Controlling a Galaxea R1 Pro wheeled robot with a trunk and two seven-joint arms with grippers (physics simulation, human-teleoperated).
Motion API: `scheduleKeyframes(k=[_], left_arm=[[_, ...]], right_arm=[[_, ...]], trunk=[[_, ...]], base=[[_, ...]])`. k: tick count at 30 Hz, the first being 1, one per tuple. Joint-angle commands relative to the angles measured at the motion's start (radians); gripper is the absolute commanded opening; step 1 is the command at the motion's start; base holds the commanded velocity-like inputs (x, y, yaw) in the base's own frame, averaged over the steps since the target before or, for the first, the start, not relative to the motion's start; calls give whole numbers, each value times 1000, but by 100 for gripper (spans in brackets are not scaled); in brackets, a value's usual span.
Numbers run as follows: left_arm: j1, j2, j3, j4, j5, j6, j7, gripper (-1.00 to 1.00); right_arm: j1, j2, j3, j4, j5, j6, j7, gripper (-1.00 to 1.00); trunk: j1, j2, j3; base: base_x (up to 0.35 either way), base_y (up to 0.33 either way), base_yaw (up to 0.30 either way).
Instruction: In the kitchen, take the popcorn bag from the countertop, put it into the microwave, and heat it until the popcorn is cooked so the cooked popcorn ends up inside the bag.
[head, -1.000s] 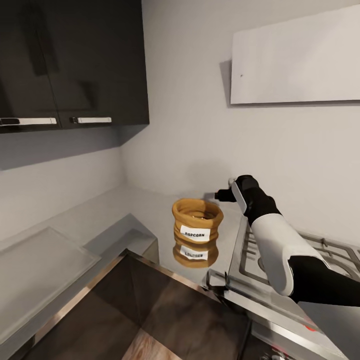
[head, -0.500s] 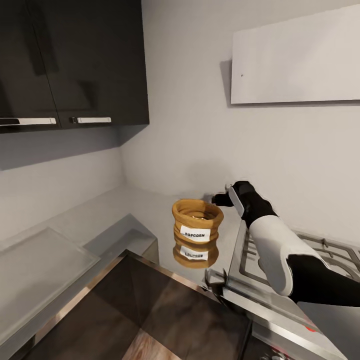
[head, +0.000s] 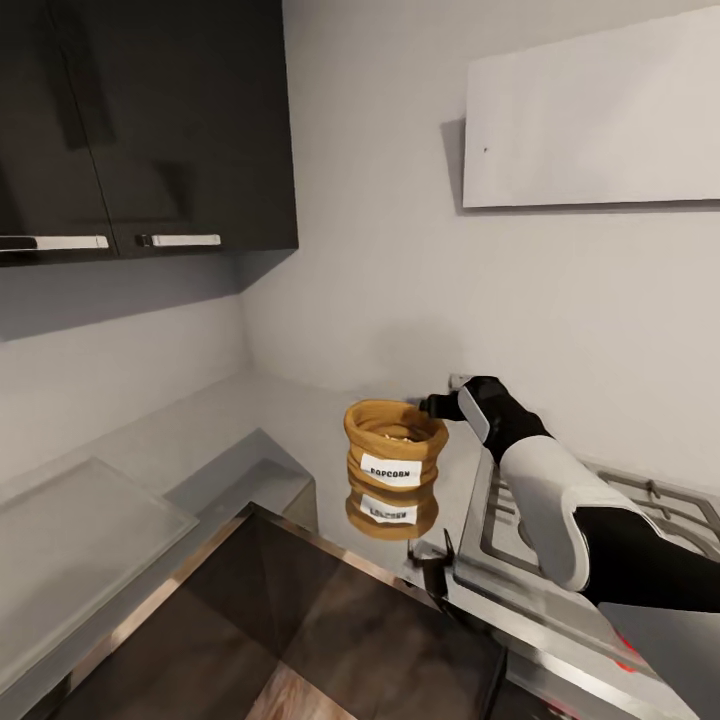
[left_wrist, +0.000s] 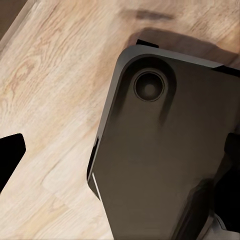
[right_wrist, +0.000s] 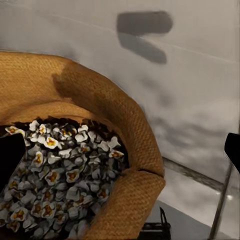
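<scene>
- Popcorn bag (head: 395, 460) sits upright on the bench (head: 300, 420), not yet lifted; its mirror image shows in the shiny top right under it.
- Right claw (head: 437, 405) is at the bag's rolled rim, on the side toward the stove (head: 560, 520). Head cam: claw tip looks to be touching or just beside the rim; can't tell which.
- Right wrist cam: dark fingertips (right_wrist: 11, 156) at both frame edges, spread wide w/ rim and bag mouth between them, so claw reads as agape, not clamped on anything yet.
- Popcorn (right_wrist: 55, 185) heaped inside the bag, directly ahead of the claw; pale pieces w/ yellowish centres. Whether cooked or not, can't judge from looks alone.
- Left claw (left_wrist: 120, 165): wrist cam looks down at wood floor (left_wrist: 45, 75) and a dark base panel (left_wrist: 160, 150) of the robot; one dark finger at each frame edge, well apart, nothing between. Idle, I'd say.
- Progress, as a judgement: early. Robot is at the bench and the reach is about done; grasp not made.
- Left to do: close on rim, lift, carry to the microwave, door open, bag in, door shut, run heat. Basically all the main steps.
- Step in hand: prob. final approach for a rim pinch, one finger inside the mouth and one outside.
- Risk: soft rolled rim may fold or the bag tip when pinched from one side; contents could spill.
</scene>
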Motion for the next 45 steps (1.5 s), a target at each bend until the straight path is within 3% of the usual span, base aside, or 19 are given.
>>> scheduleKeyframes(k=[1,17,25,30,45], left_arm=[[0,0,1,-2,2,-1,2,100],[0,0,2,-2,2,-2,2,100],[0,0,2,-2,2,-2,2,100],[0,0,2,-2,2,-2,2,100],[0,0,2,-2,2,-2,2,100]], right_arm=[[-1,1,-6,-1,-4,4,-6,100],[-1,0,-6,59,-3,-9,-11,100],[-1,-14,-5,70,-9,-9,-10,100],[-1,-13,-5,137,-3,-11,-10,100],[-1,-13,-5,140,-2,-11,-12,100]], trunk=[[0,-1,-1],[0,-1,-1],[0,-1,-1],[0,-1,-1],[0,-1,-1]], base=[[160,0,0],[15,0,0],[0,0,0],[0,0,0],[29,0,0]])
